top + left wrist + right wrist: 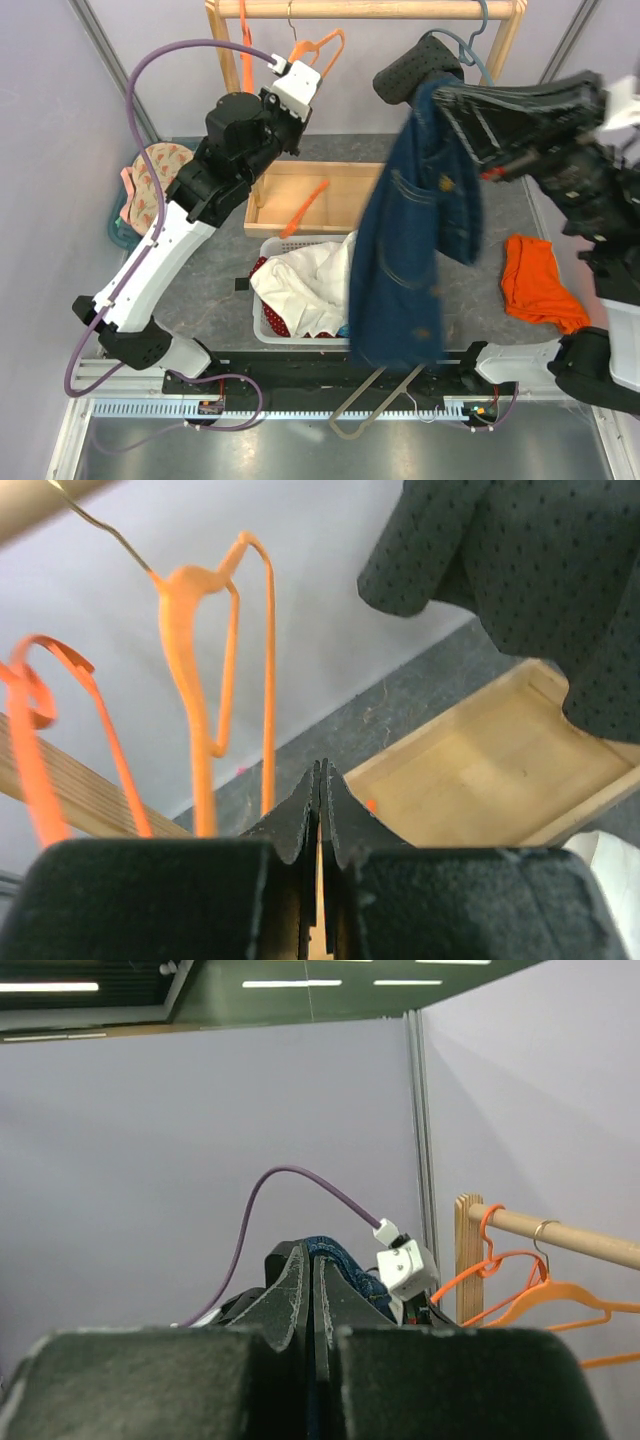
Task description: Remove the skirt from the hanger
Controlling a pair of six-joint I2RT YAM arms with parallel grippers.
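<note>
The left gripper (320, 780) is up by the wooden rail (380, 8), its two black fingers pressed flat together with nothing between them that I can see. Just beyond its tips an orange hanger (190, 670) hangs bare from the rail, and a second orange hanger (35, 770) hangs off to one side of it. Whether the fingers touch either one I cannot tell.

The right gripper (315, 1260) is raised high on the other side and is clamped on the skirt, a blue garment (410, 260); a fold of blue cloth shows right at its fingertips in the wrist view. The garment hangs down long from that grip, over the middle of the table (200, 290). Behind it, on the rail, a grey dotted garment (410, 68) sits on a grey-blue hanger (478, 45).

Another cloth (277, 322), dark red with white dots, is down in the white basket (262, 335) near the arms' bases. It is mostly buried under a white cloth (310, 280), with only patches showing at the basket's left side and front, and this cloth is well apart from the rail and from both grippers.

Between basket and rail sits a wooden tray (265, 215) with a third orange hanger (305, 205) lying in it. An orange cloth (535, 280) lies crumpled on the table to the right
</note>
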